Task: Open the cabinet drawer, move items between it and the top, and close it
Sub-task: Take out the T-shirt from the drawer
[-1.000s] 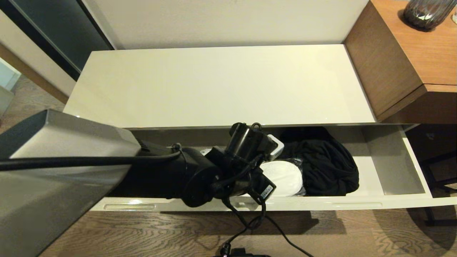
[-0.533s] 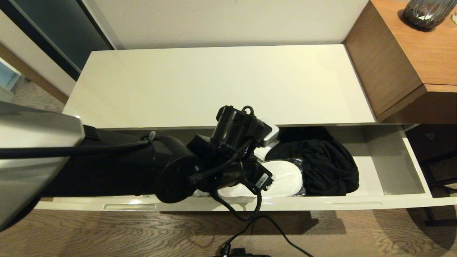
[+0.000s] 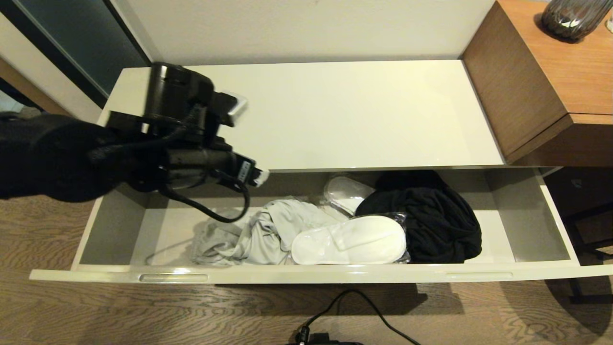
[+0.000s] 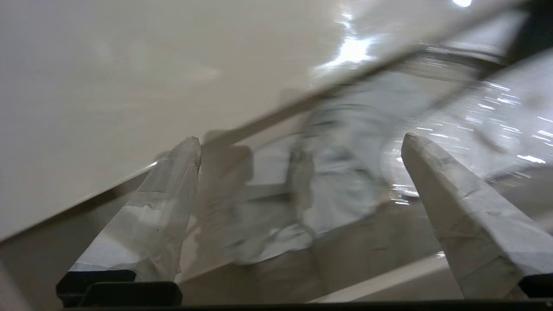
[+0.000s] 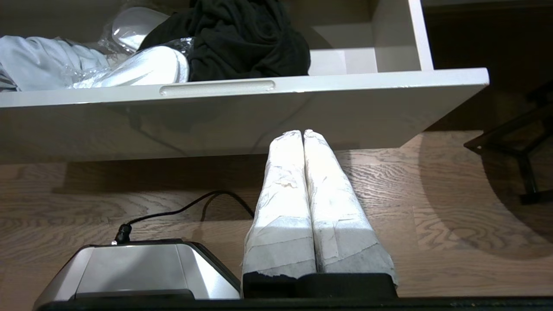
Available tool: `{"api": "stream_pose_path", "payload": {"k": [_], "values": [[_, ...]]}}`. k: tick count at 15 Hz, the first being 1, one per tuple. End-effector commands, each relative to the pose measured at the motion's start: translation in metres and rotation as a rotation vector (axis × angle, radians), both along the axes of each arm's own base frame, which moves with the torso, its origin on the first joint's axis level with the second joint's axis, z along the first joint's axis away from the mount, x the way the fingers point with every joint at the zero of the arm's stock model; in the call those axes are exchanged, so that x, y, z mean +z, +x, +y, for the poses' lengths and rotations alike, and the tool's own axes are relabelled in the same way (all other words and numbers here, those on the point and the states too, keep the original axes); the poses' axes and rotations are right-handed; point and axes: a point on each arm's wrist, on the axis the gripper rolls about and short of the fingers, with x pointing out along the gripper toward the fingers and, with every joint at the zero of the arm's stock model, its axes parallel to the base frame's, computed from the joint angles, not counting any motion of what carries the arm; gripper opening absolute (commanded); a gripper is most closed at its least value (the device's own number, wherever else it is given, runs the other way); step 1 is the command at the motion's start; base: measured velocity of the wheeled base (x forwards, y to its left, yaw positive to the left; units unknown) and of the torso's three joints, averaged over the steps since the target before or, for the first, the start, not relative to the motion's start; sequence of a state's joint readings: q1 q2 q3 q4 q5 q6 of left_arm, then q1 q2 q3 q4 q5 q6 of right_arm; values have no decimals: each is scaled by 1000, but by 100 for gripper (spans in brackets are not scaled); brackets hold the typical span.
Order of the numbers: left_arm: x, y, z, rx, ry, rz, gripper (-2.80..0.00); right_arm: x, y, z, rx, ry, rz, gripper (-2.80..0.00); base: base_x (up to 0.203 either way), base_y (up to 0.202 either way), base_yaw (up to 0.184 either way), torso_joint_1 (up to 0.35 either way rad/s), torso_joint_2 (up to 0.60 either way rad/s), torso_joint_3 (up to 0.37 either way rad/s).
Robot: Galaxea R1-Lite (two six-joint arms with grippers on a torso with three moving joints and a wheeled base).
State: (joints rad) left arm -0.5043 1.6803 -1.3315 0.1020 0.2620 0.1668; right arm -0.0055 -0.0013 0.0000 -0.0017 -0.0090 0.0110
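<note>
A: What lies closest?
B: Grained wood floor with a black cable on it, then the cabinet drawer, pulled out: a long, shallow, glossy cream tray with two slim recessed slots in its front.

A: And the right gripper?
B: Low before the drawer front, above the floor, its two tape-wrapped fingers pressed together with nothing between them.

A: What is in the drawer?
B: A crumpled light grey garment left of middle. Touching it, a flat white slipper in a clear crinkled sleeve, a second slipper behind it. A heaped black garment lies against both. The right end is bare.

A: The left gripper?
B: Raised over the drawer's back left part and the front edge of the top, fingers spread wide, holding nothing; the wrist view is blurred.

A: Beyond?
B: The top, a smooth cream rectangle, runs back to a pale wall. To its right stands a taller brown wood-grain unit carrying a dark ribbed glass vase
</note>
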Motion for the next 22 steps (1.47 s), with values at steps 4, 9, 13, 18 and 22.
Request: {"api": "stream_pose_path", "payload": {"k": [4, 9, 13, 18, 22], "values": [[42, -22, 75, 225, -70, -88, 0, -1, 0, 0, 1, 0, 5, -280, 0, 0, 0, 0, 0, 0], [45, -37, 119, 395, -195, -13, 0, -1, 0, 0, 1, 0, 5, -280, 0, 0, 0, 0, 0, 0], [45, -72, 142, 487, -296, 27, 0, -1, 0, 0, 1, 0, 4, -280, 0, 0, 0, 0, 0, 0], [37, -125, 152, 520, -319, 31, -280, -1, 0, 0, 1, 0, 5, -280, 0, 0, 0, 0, 0, 0], [33, -161, 151, 518, -340, 17, -280, -1, 0, 0, 1, 1, 5, -280, 0, 0, 0, 0, 0, 0]]}}
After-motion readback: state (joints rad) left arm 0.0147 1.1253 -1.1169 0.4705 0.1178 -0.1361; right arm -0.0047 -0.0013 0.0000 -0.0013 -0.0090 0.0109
